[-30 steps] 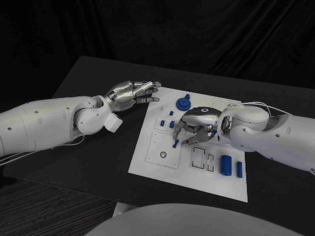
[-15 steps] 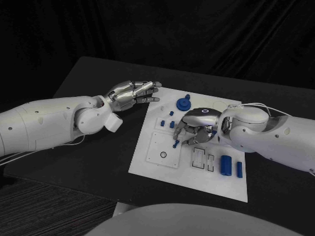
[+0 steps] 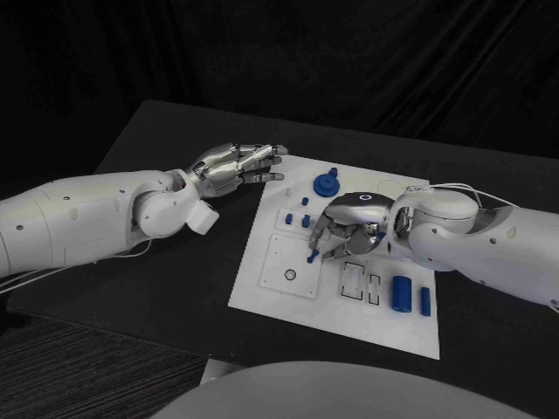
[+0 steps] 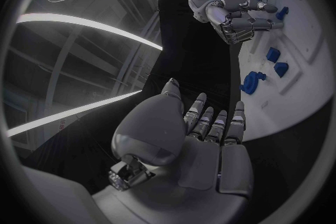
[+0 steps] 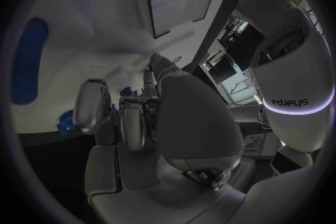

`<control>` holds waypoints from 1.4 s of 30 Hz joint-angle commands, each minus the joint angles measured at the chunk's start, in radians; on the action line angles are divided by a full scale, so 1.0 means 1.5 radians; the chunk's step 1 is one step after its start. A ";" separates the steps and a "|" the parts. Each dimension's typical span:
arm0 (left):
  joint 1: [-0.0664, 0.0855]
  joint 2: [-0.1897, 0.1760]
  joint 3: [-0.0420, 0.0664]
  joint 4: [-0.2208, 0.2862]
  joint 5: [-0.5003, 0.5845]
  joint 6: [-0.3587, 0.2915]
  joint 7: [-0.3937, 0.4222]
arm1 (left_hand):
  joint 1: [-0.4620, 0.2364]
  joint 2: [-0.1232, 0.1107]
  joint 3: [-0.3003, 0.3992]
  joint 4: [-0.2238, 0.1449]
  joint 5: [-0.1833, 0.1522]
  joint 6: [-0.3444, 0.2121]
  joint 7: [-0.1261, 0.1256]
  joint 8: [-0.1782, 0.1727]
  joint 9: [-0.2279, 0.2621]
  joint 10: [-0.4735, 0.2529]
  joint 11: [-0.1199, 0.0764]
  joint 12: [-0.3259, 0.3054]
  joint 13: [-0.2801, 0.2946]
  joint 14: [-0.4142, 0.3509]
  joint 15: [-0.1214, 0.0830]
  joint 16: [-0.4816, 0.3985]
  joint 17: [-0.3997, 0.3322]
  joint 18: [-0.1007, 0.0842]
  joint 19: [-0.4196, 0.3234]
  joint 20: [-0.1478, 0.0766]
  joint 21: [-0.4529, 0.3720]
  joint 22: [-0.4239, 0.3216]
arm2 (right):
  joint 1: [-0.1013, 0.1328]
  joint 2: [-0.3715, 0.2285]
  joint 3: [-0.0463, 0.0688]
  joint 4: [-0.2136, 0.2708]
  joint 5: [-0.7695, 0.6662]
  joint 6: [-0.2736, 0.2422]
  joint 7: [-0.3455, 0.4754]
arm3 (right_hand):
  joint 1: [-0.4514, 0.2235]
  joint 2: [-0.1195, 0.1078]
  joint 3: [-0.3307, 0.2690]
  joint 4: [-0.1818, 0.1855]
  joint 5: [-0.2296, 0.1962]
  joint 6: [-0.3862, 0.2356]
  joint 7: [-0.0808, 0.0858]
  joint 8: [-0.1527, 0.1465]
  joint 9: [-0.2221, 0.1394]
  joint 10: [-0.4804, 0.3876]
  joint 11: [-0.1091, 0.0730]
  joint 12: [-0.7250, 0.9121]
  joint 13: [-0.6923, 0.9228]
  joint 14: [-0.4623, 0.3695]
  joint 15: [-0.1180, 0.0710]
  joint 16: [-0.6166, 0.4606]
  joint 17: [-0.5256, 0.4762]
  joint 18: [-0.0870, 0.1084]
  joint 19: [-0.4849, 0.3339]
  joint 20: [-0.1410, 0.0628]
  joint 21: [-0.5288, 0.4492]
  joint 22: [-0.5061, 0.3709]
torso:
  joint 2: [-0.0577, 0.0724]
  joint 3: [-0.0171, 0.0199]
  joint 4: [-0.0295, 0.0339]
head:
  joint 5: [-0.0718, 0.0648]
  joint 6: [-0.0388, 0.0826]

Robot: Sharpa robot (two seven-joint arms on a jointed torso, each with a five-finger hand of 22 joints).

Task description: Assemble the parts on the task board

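Reaching for a small blue peg on task board, right hand has yet to pinch it; left hand idle, fingers apart.

One board, one table, two hands: left and right. On the board: two cylinders at 4 o'clock, one round part at 12 o'clock, three small pieces, one peg.

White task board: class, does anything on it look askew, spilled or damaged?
Nothing stands out. The white task board lies flat, small blue parts rest tidily on it, and the right robot hand reaches for a small blue peg on it.
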 commanded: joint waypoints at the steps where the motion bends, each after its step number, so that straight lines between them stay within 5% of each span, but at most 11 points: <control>1: -0.001 0.002 0.001 0.001 0.003 0.010 0.005 | 0.006 -0.002 -0.001 -0.003 0.004 0.000 0.002 0.002 0.000 0.000 0.003 0.002 0.001 0.000 0.002 0.003 0.001 0.004 0.004 0.000 0.003 0.000 | -0.002 -0.002 0.000 0.002 0.005 0.009 -0.003 | -0.005 -0.001 -0.004 0.000 -0.005 -0.001 0.003 -0.001 -0.001 0.070 -0.001 0.002 0.176 0.070 -0.001 0.002 0.175 0.005 -0.005 0.001 0.001 0.115 | 0.000 -0.0001 -0.0001 | 0.000 0.000; 12: -0.001 0.003 0.001 0.000 0.003 0.010 0.004 | 0.008 -0.001 0.000 -0.005 0.006 -0.001 0.003 0.002 0.000 -0.001 0.004 0.002 0.001 0.000 0.002 0.003 0.001 0.004 0.004 0.000 0.004 -0.001 | -0.002 -0.001 0.000 0.005 0.005 0.006 -0.004 | -0.006 0.000 -0.012 0.003 -0.026 -0.001 0.005 0.000 -0.002 0.070 -0.001 0.002 0.176 0.070 -0.001 0.002 0.175 0.005 -0.006 0.001 0.001 0.115 | 0.000 0.0000 -0.0002 | 0.000 0.000; 21: -0.001 0.003 0.001 0.000 0.003 0.011 0.003 | 0.010 -0.001 0.001 -0.005 0.007 -0.001 0.004 0.002 0.000 -0.001 0.005 0.002 0.001 0.000 0.002 0.003 0.001 0.004 0.004 0.000 0.004 -0.001 | -0.002 -0.001 0.000 0.006 0.005 -0.002 -0.007 | -0.004 0.011 -0.017 0.000 -0.014 0.034 0.008 0.019 0.011 0.070 -0.001 0.002 0.176 0.070 0.000 0.002 0.175 0.005 -0.007 0.002 0.000 0.115 | 0.000 -0.0002 -0.0003 | 0.000 0.000; 42: -0.001 0.004 0.001 0.000 0.003 0.011 0.001 | 0.011 0.000 0.001 -0.006 0.008 -0.003 0.004 0.001 0.000 -0.002 0.005 0.002 0.000 0.000 0.003 0.003 0.001 0.004 0.004 0.000 0.004 -0.001 | -0.011 0.002 0.000 0.010 0.005 -0.027 -0.036 | -0.011 0.021 -0.027 -0.005 -0.004 0.044 0.017 0.028 0.029 0.070 0.001 0.002 0.176 0.070 0.001 0.002 0.175 0.009 -0.017 0.003 -0.016 0.110 | 0.000 -0.0003 0.0002 | 0.001 0.000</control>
